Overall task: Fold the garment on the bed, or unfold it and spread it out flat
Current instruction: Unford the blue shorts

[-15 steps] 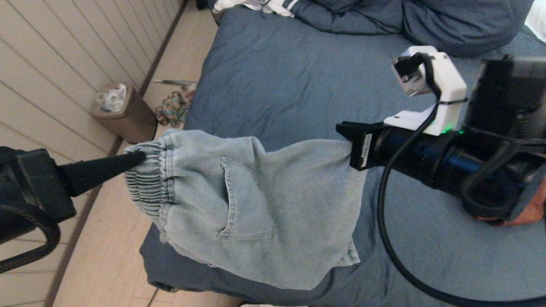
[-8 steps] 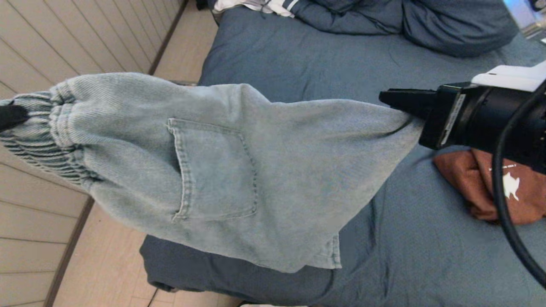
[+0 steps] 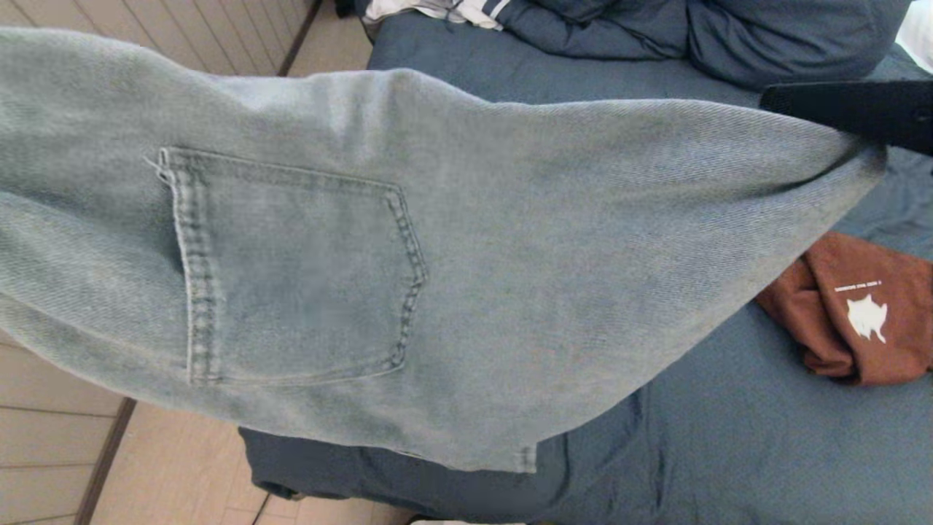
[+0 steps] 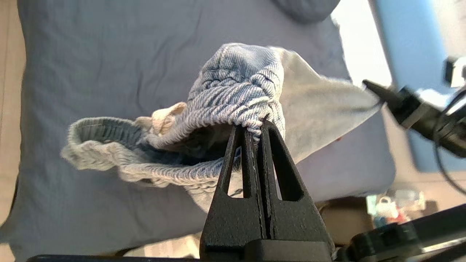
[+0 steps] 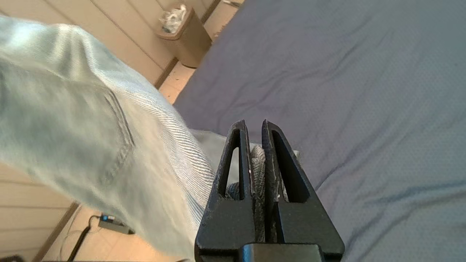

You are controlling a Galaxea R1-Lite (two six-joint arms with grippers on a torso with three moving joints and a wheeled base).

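The garment is a pale blue denim piece with a stitched back pocket. It hangs stretched in the air above the near left corner of the bed, close to the head camera. My left gripper is shut on the gathered elastic waistband and is outside the head view. My right gripper is shut on the opposite end of the cloth. In the head view its black fingers show at the upper right. The lower hem dangles over the bed's edge.
A folded rust-brown shirt with a white print lies on the bed at the right. Blue pillows and a white striped cloth sit at the far end. Left of the bed are wooden floor, a brown bin and a panelled wall.
Both grippers have lifted the garment up towards the head camera and drawn it wider. The left gripper has left the head view; the right has moved up and right, uncovering the brown shirt.
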